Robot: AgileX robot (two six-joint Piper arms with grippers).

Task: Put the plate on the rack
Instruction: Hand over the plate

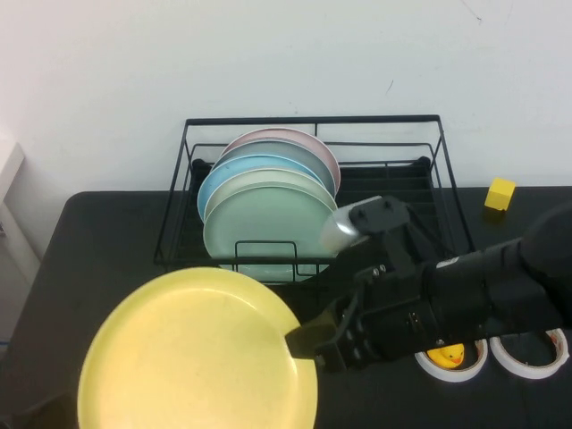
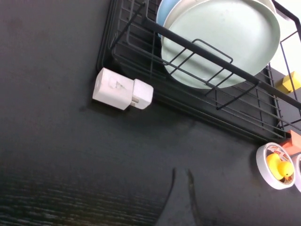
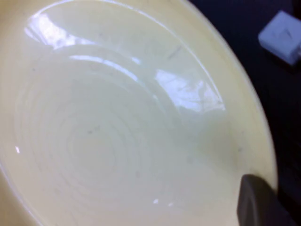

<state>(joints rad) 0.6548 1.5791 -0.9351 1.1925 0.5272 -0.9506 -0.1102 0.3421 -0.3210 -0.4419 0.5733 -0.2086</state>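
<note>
Plate (image 1: 192, 357) cut off at bottom edge; L claw barely seen.

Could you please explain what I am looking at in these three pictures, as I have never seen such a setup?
It is a two-armed robot at a black table. One picture looks down from above; the others come from a camera on each wrist. The right hand pinches the rim of a yellow plate, in front of the rack, where other plates stand. The left hand is barely in sight; its camera shows a white plug beside the rack.
</note>
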